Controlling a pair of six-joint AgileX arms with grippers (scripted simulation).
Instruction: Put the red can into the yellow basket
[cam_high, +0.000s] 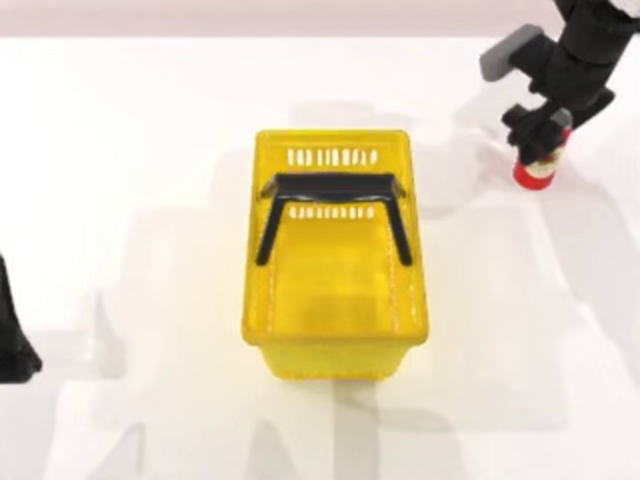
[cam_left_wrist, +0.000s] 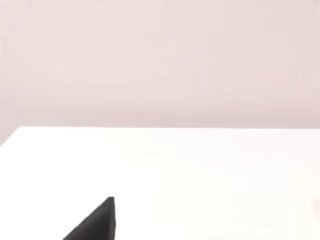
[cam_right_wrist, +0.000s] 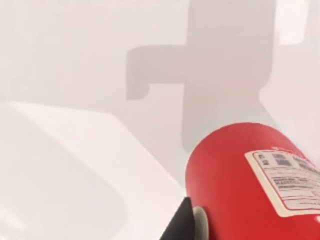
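The small red cylindrical tin can (cam_high: 537, 172) stands upright near the far right corner of the tabletop, well apart from the basket. Its red wall carries a pale label with fine print (cam_right_wrist: 292, 182); its top is hidden from above. The bright yellow rectangular plastic basket (cam_high: 335, 345) sits in the middle of the tabletop, slotted at its far wall, its black handle (cam_high: 333, 187) folded across the far half. Nothing lies inside it.

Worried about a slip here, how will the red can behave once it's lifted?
The red can looks like a rigid cylinder, so it probably won't deform under the right gripper. Its smooth, glossy wall could let it slide or twist between the fingers. Laid down on its side, it would likely roll.
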